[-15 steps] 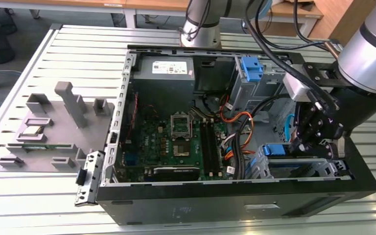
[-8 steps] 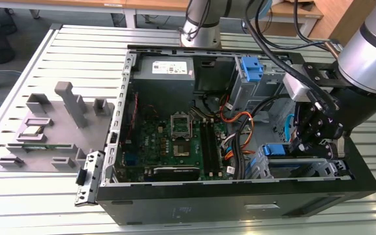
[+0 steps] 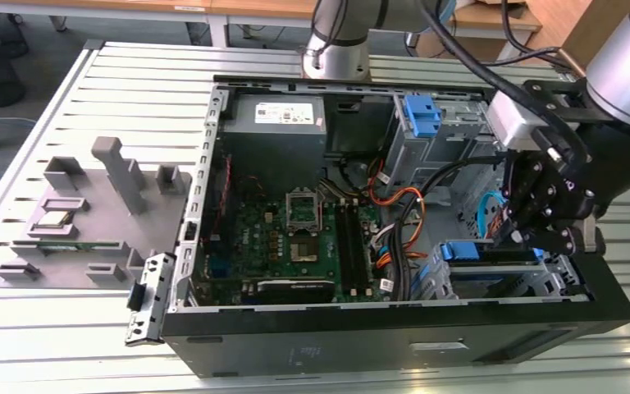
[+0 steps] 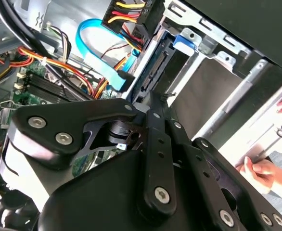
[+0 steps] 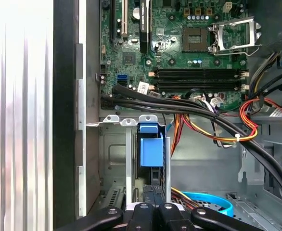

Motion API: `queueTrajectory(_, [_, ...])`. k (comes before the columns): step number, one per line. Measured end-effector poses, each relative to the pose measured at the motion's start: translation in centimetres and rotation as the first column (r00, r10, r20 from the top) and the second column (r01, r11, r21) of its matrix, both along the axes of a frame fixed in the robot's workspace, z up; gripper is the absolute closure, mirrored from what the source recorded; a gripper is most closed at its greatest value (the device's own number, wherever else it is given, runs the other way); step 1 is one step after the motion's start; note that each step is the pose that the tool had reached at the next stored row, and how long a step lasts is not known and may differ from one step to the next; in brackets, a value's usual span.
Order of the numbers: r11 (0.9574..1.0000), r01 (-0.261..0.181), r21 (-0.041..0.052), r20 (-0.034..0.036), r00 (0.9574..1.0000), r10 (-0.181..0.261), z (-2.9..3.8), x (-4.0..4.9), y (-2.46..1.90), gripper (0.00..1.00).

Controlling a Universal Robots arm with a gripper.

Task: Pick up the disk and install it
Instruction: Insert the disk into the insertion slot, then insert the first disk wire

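Closest in, the tool [image 5: 153, 208] is pinched shut on nothing at the near end of the disk [image 5: 150, 144], its dark fingers [image 5: 142, 211] drawn in tight by the drive's thin edge in the first wrist view. The disk stands on edge inside the metal drive cage [image 5: 113, 154] at a corner of the open computer case [image 3: 403, 349], with its blue carrier tab toward the motherboard [image 5: 179, 48]. In the second wrist view the tool [image 4: 150, 103] meets the same disk [image 4: 156, 67] end-on, and a person's hand [image 4: 263, 171] rests just beside the case wall. A light-blue flat cable [image 5: 213, 199] curls just beside the cage, and a bundle of black, orange and yellow wires [image 5: 213, 120] runs between the cage and the motherboard. In the exterior view the tool [image 3: 523, 242] hangs over the cage at the exterior view's right, with the disk [image 3: 479, 253] under it. Farther back in the case sit a blue bracket [image 3: 419, 115] and a grey power supply [image 3: 276, 111]. The case lies on a slatted metal counter [image 3: 129, 74], and a grey holder block [image 3: 85, 222] sits well apart at the exterior view's left
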State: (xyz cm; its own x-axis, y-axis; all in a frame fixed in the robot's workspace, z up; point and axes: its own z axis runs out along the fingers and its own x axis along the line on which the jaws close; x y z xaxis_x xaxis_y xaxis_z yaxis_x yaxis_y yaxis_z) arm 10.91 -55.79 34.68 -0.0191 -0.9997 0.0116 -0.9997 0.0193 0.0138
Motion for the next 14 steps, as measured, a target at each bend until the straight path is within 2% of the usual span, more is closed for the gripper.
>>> queueTrajectory(5, [1.0000, 0.000, -0.0001, 0.0000, 1.0000, 0.000, 0.97, 0.00, 0.00, 0.90])
queueTrajectory(14, [1.0000, 0.000, 0.0000, -0.0001, 1.0000, 0.000, 1.00, -0.12, 0.00, 0.90])
